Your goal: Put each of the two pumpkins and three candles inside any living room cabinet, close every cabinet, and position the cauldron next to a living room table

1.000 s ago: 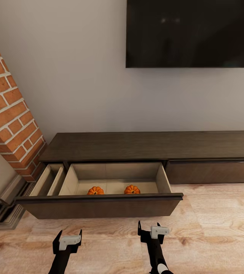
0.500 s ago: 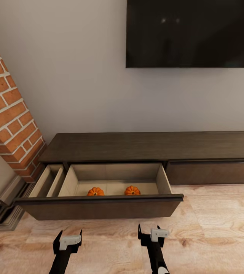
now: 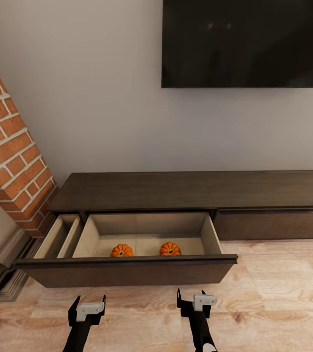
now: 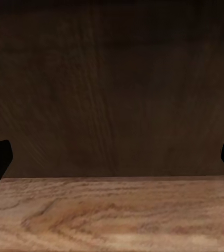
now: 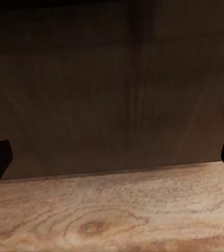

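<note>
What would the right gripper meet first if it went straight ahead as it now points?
Most likely the dark front panel of the open drawer: the right gripper, open and empty, faces it squarely across a strip of wooden floor. The depth is unclear.

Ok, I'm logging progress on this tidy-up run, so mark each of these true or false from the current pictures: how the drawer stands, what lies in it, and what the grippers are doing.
1. The wide drawer of the long dark-brown wooden cabinet is pulled out. True.
2. Two small orange ribbed pumpkins lie in its pale beige interior. True.
3. Short white candles lie beside them. False: no candles are visible in the part of the drawer that shows.
4. The right gripper holds a pumpkin. False: it is open and empty.
5. The left gripper is open, facing the drawer front. True.
</note>
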Controlling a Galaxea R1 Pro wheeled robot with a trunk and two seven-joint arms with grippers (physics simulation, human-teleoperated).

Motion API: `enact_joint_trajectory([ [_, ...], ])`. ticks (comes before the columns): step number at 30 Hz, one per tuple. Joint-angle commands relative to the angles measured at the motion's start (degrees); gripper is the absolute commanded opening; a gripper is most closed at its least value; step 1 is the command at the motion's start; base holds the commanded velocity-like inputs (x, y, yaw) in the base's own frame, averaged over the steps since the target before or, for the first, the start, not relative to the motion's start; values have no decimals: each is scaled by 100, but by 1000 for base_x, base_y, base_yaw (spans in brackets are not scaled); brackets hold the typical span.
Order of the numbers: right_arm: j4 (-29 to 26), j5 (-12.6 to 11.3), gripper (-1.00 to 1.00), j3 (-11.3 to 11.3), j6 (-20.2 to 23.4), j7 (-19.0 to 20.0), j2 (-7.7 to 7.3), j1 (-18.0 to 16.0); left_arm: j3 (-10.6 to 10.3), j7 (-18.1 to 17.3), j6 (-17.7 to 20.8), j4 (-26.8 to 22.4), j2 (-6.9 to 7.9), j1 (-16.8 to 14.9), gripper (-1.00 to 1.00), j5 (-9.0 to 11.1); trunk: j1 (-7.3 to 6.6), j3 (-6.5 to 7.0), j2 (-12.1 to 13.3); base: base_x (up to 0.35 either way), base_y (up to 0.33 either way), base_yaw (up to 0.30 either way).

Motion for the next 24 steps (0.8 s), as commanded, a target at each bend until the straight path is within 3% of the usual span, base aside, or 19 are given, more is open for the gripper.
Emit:
enact_joint_trajectory([
  [1,14,-42,100,51,-17,-29,-2,-5,-49,24,-14,-1,3,-3,100,41,-1,-4,-2,96,0,0],
  [24,71,-37,100,45,-15,-29,-2,-10,-49,23,-6,2,8,-3,100,34,-1,-4,-2,125,0,0],
])
